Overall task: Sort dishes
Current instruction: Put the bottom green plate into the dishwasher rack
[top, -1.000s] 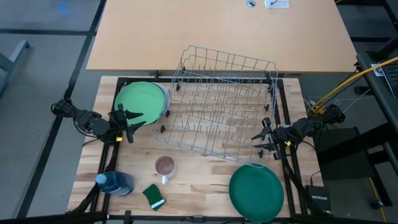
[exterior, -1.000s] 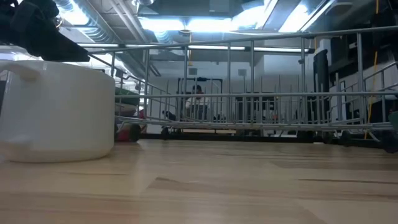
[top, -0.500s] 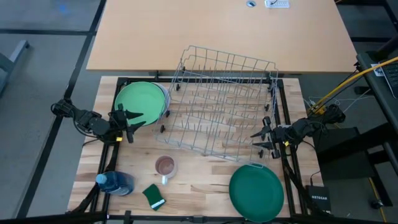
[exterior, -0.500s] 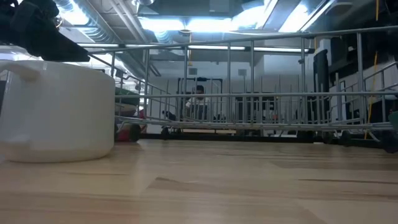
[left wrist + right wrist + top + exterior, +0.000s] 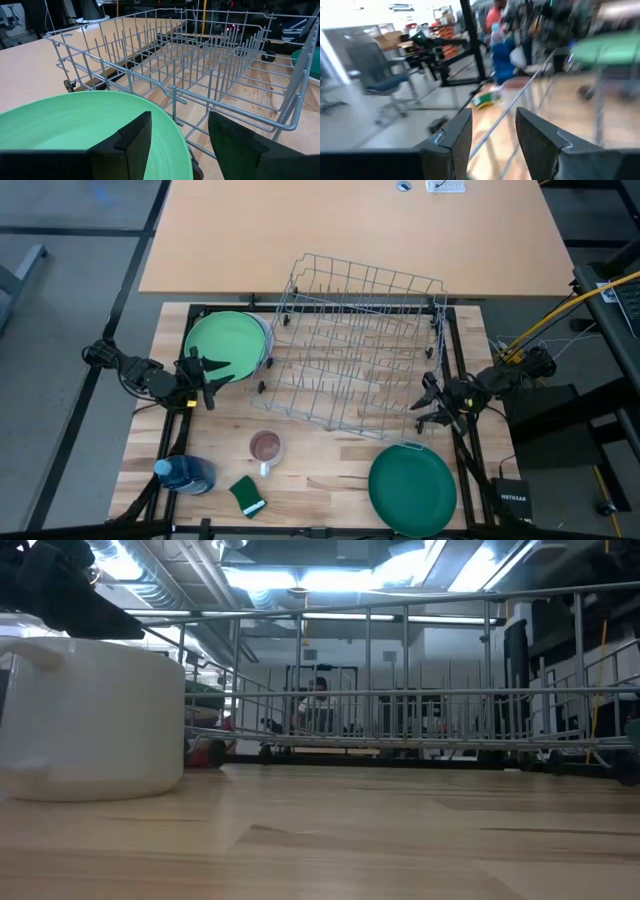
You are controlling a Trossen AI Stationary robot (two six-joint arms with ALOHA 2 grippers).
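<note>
A light green plate (image 5: pixel 228 345) lies at the far left of the table on top of other dishes, whose rims show at its side (image 5: pixel 268 348). My left gripper (image 5: pixel 208 370) stands open just off this plate's near rim and touches nothing. In the left wrist view the plate (image 5: pixel 75 125) fills only the lower left. A dark green plate (image 5: pixel 412 490) lies flat at the near right. My right gripper (image 5: pixel 428 405) hangs open beside the wire rack's right near corner, above and beyond that plate.
A tilted wire dish rack (image 5: pixel 360 345) takes up the table's middle and far side. A small mug (image 5: pixel 265 447), a green sponge (image 5: pixel 247 495) and a blue bottle (image 5: pixel 185 473) stand near the front left. A person (image 5: pixel 318 700) shows far off in the room.
My right gripper has rolled about its own pointing line beside the rack's corner, still open. The left arm and all the dishes have kept still.
</note>
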